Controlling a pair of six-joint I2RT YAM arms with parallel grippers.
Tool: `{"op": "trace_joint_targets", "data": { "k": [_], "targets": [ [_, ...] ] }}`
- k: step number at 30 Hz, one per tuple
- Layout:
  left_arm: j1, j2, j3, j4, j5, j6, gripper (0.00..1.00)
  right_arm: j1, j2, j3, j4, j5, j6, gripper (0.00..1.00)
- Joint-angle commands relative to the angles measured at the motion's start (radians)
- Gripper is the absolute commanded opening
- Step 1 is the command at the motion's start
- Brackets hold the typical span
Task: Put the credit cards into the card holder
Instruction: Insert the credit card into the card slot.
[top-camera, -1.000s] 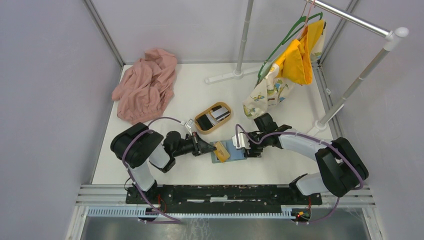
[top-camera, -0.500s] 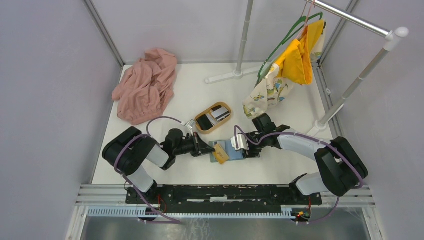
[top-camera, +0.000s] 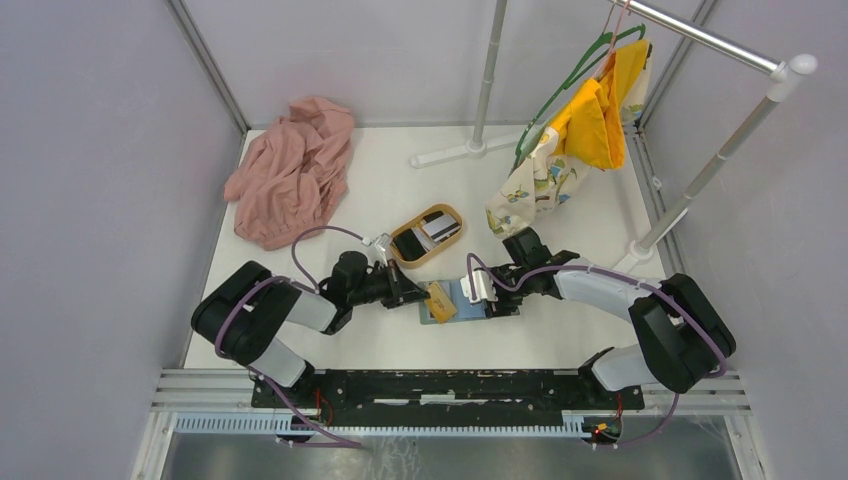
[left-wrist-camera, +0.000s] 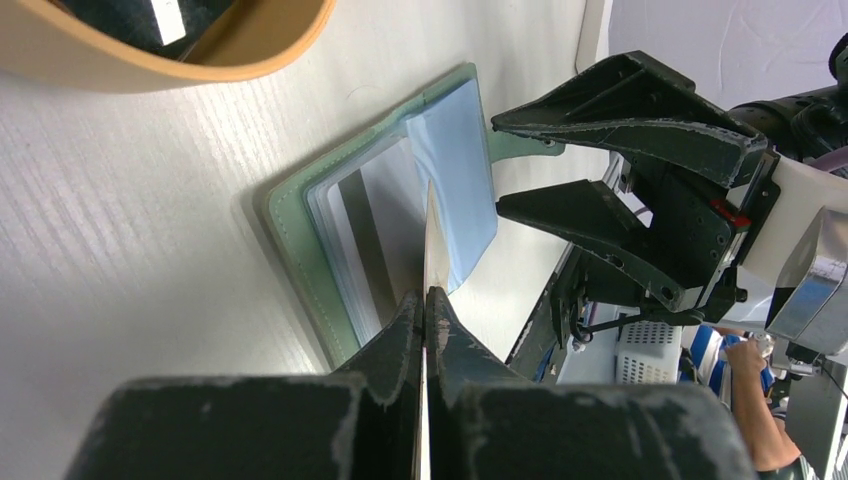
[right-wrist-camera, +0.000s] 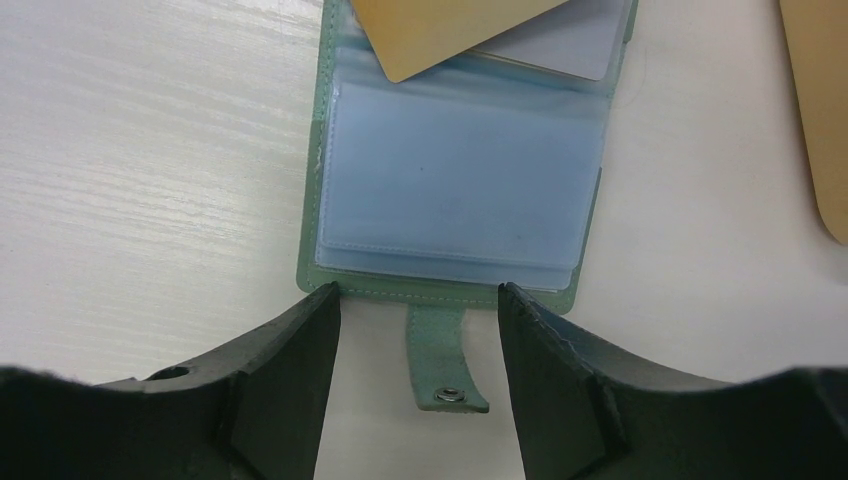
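Card holder lies open, tan credit card slanting over it.

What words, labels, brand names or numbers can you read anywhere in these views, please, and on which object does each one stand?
No text is readable in any view.
Tan card, shut in the left gripper: plain face, no print visible.
Card holder: no lettering on its sleeves or tab.
Cards in the wooden tray: too small to read.
Patterned cloth on the hanger: pictures only, no words legible.
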Motion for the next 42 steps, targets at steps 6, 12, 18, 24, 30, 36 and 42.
{"op": "trace_joint_targets", "data": {
  "k": [6, 12, 18, 24, 30, 36, 42],
  "targets": [
    [0.002, 0.071, 0.039, 0.114, 0.026, -0.002, 0.02, 0.014, 0.012, -0.002, -0.02, 0.046, -0.024, 0.65],
    [-0.013, 0.114, 0.053, 0.118, 0.024, -0.005, 0.02, 0.015, 0.009, -0.001, -0.021, 0.046, -0.025, 0.65],
    [-0.052, 0.139, 0.103, 0.026, 0.038, 0.02, 0.02, 0.022, 0.004, -0.008, -0.026, 0.04, -0.061, 0.65],
    [-0.053, 0.137, 0.105, -0.068, 0.048, 0.035, 0.02, 0.052, -0.008, -0.034, 0.003, 0.074, -0.117, 0.66],
    [-0.054, 0.134, 0.139, -0.178, 0.067, 0.061, 0.02, 0.075, -0.006, -0.05, 0.043, 0.123, -0.162, 0.66],
    [-0.054, 0.137, 0.198, -0.266, 0.078, 0.097, 0.02, 0.098, -0.003, -0.039, 0.041, 0.128, -0.197, 0.67],
    [-0.053, 0.139, 0.227, -0.326, 0.08, 0.135, 0.02, 0.101, 0.033, 0.012, 0.006, 0.146, -0.15, 0.66]
  ]
}}
